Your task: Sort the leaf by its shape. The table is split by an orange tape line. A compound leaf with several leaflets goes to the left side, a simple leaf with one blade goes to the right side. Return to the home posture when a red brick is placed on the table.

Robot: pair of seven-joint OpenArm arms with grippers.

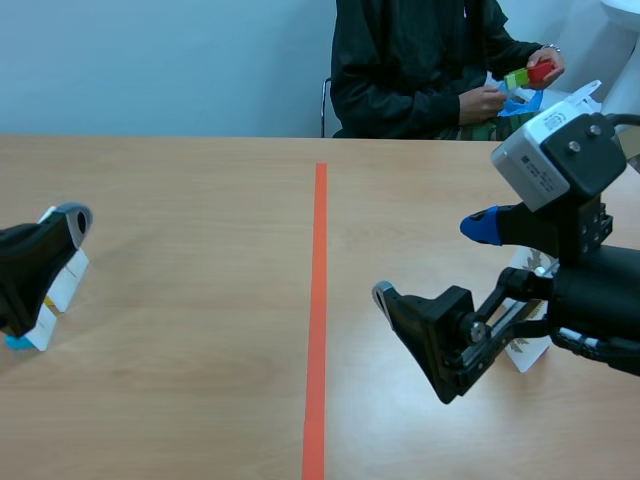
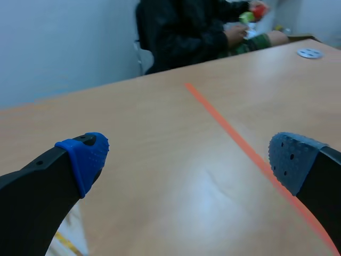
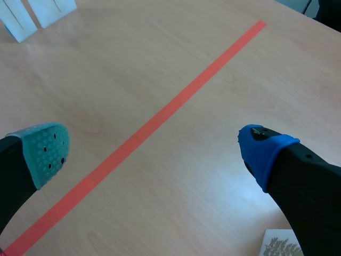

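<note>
A white card printed with a fine, many-leaflet leaf (image 3: 281, 244) lies right of the orange tape line (image 1: 319, 300), just under my right gripper (image 3: 154, 149); in the scene view this card (image 1: 527, 352) is mostly hidden behind the right arm. The right gripper (image 1: 432, 260) hangs open above the table and holds nothing. At the far left my left gripper (image 1: 60, 235) is low over the table, open in its wrist view (image 2: 189, 157), also holding nothing. Across the table a person holds a red brick (image 1: 541, 72) in their hands.
Two white upright cards (image 1: 58, 295) stand beside the left gripper, also seen as cards (image 3: 50, 10) far ahead of the right gripper. A small round disc (image 2: 309, 53) lies on the far right of the table. The seated person (image 1: 420, 60) is beyond the far edge.
</note>
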